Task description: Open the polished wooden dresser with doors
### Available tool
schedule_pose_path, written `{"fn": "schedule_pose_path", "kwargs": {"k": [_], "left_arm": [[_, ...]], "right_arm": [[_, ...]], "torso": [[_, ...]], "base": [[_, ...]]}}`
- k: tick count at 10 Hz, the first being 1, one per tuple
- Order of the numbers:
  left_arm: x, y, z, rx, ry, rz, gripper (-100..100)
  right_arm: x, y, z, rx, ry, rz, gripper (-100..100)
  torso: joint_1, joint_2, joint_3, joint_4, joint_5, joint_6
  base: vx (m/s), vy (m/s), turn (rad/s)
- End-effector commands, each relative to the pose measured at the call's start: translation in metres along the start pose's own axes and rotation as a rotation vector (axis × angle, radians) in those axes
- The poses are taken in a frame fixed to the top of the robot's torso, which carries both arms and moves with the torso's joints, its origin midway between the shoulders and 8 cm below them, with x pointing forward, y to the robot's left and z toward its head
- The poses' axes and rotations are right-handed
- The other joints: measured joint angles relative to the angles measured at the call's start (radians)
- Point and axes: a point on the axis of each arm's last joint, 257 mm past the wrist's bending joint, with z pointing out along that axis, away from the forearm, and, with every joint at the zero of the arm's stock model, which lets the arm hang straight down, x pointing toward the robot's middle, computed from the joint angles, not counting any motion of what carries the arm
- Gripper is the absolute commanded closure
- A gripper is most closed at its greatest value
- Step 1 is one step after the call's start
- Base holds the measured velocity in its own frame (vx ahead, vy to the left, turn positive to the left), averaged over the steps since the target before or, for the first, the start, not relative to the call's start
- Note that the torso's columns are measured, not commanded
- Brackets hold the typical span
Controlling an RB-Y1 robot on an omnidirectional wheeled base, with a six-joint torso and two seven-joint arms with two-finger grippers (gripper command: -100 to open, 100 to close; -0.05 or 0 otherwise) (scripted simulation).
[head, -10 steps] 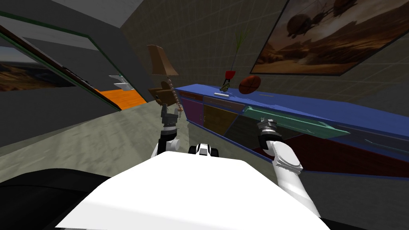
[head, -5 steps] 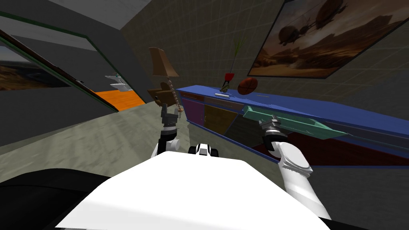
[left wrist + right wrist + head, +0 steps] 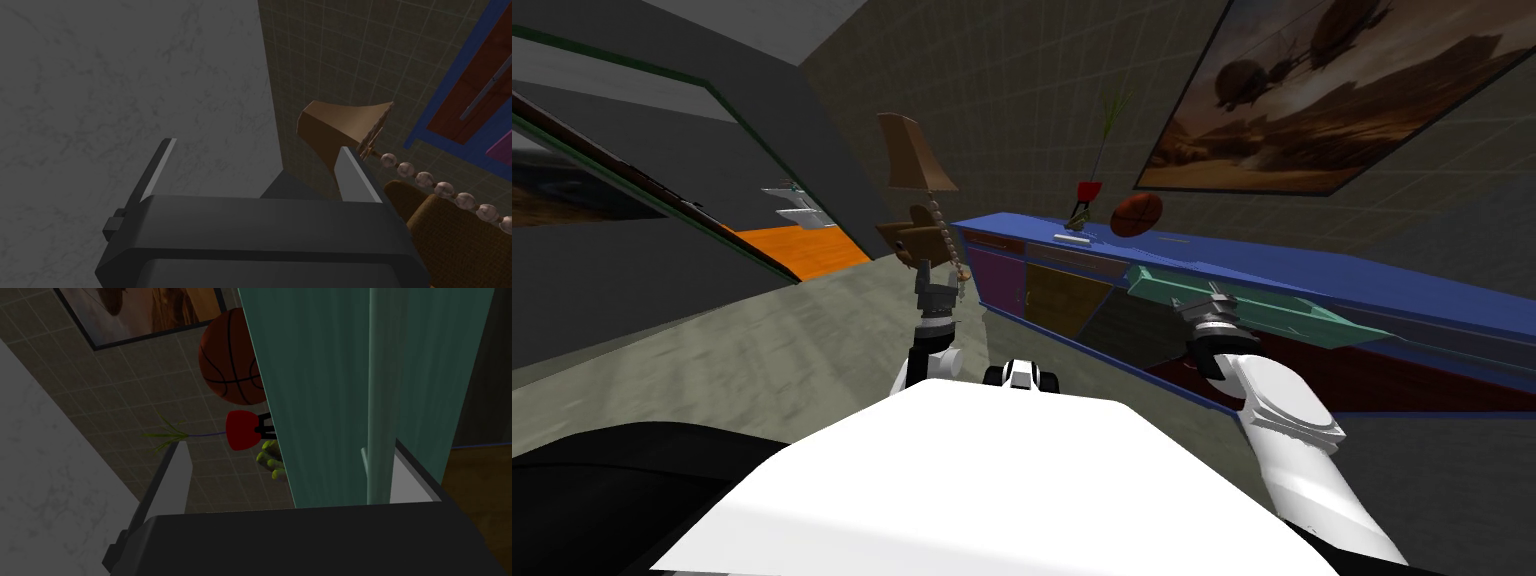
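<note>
Head view: you face a long dresser with a blue top and a blue frame, set along a tiled wall.
Dresser front: a purple panel, a brown panel and a dark red panel lie flush in the frame.
Green drawer: it is pulled out of the dresser's top row, above the dark panel between the brown panel and the dark red panel.
Right hand: it is at the green drawer, toward the end nearer the brown panel.
Right hand state: in the right wrist view the fingers stand apart with the green drawer's edge between them. A pale green bar on the drawer lies just beside one finger. The other finger stands clear of the drawer. You cannot tell whether the bar touches the near finger.
Left hand: it is raised well apart from the dresser and points toward the lamp.
Left hand state: the fingers are apart with nothing between them.
Dresser top: a basketball sits near the back edge, with a red vase holding a green plant beside it. A flat white item lies at the front edge. All three are toward the end nearest the lamp.
Floor past that end: the lamp has a brown shade and a stem of pale beads, and a brown chair stands beside it.
Wall above dresser: a framed picture hangs there.
</note>
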Motion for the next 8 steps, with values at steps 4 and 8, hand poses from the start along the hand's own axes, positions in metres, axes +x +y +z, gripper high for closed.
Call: {"fn": "schedule_pose_path", "kwargs": {"k": [4,8], "left_arm": [[0.0,0.0,0.0,0.0,0.0,0.0,0],[0.0,0.0,0.0,0.0,0.0,0.0,0]], "right_arm": [[0.009,-0.007,0.003,-0.015,-0.006,0.004,0],[0.01,-0.004,0.002,-0.02,-0.004,0.005,0]], "torso": [[0.002,0.003,0.001,0.002,0.002,-0.001],[0.001,0.0,0.0,0.001,0.001,0.0]], "base": [[0.007,0.028,-0.015],[0.0,0.0,0.0]]}}
